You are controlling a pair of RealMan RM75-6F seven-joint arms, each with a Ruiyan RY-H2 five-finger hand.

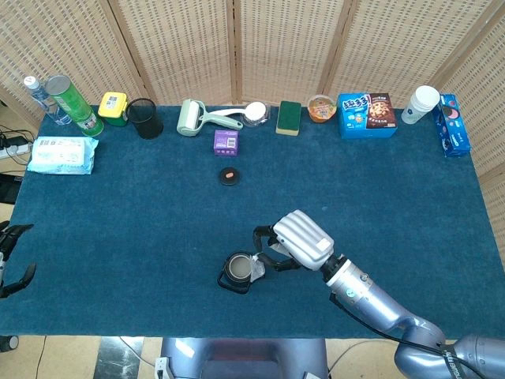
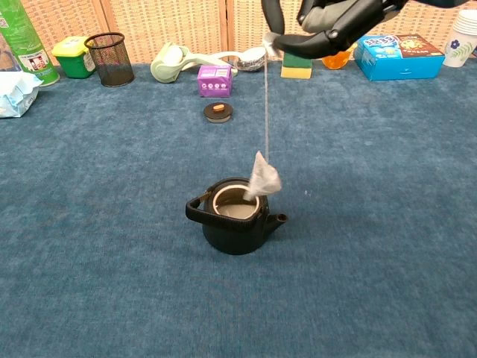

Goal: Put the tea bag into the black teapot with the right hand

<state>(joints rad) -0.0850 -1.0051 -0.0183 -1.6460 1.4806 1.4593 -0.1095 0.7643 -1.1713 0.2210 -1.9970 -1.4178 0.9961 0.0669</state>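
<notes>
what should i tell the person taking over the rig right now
Right hand: pinches the string of the tea bag, which hangs over the rim of the open black teapot, at the spout side.
Left hand: at the table's left edge, fingers apart, holding nothing.
Teapot stands upright near the front middle of the table; its lid lies apart, further back.
Done: bag picked up and carried to the pot's mouth.
Left: centre the bag over the opening, lower it inside, let go of the string.
</notes>
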